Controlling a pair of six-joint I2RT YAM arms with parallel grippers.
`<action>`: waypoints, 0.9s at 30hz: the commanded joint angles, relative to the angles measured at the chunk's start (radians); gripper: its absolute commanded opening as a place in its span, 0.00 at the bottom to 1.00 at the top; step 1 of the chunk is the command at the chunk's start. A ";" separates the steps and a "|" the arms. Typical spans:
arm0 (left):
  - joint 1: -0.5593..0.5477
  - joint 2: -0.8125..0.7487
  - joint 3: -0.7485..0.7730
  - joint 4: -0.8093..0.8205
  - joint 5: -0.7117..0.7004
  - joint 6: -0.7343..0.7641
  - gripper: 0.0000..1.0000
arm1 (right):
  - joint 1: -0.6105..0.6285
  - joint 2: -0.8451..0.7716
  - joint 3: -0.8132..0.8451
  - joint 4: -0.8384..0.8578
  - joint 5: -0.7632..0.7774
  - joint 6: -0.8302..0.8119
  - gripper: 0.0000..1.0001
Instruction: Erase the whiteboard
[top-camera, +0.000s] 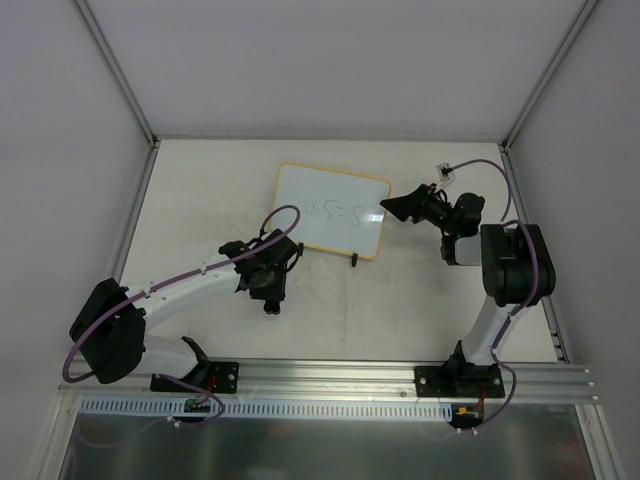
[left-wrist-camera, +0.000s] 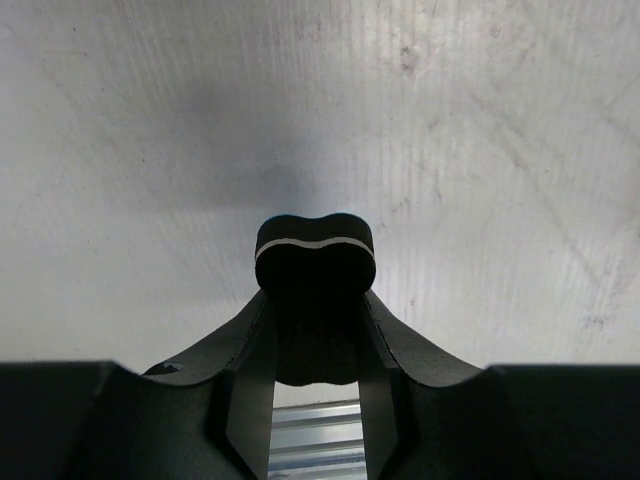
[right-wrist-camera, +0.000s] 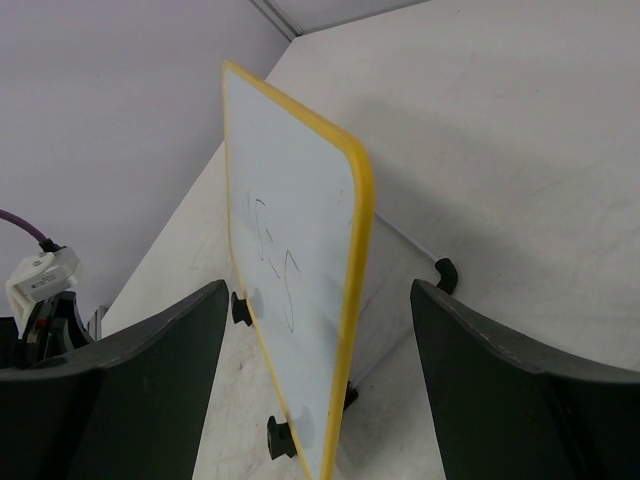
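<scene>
nearest: left end effector, clenched on a small dark block with a pale stripe, probably the eraser. hanging over bare bench, just off the board's near left corner, block apart from the board.

further back: board mid-bench, propped on black clip feet, leaning back, yellow frame. dark writing on the face, not yet wiped.

at its right edge: right end effector, released, jaws wide, one on either side of that edge, apart from the frame as far as visible.

step in hand, as judged: eraser gripped, board about to be steadied, wiping not begun. next move likely calls for closing the right jaws on the frame to stop tipping or sliding, then bringing the block up to the written face and pressing it flat across the marks. light pressure wanted, since the feet look small and the board looks easy to push over.

view differences: top view alone gives both arms and the gap between block and board. left wrist view alone gives the grip on the block, with scuffed bench beneath and no board. right wrist view alone gives the board edge-on between the jaws, clip ends on both sides, and thin strokes, unreadable there.
</scene>
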 joint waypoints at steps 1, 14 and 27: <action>-0.012 -0.046 0.056 -0.061 -0.030 0.038 0.00 | -0.007 0.043 0.088 0.125 -0.052 0.050 0.76; -0.004 -0.040 0.181 -0.116 -0.049 0.081 0.00 | -0.004 0.200 0.168 0.246 -0.121 0.167 0.66; 0.031 0.000 0.245 -0.127 -0.066 0.115 0.00 | 0.010 0.203 0.156 0.270 -0.135 0.176 0.47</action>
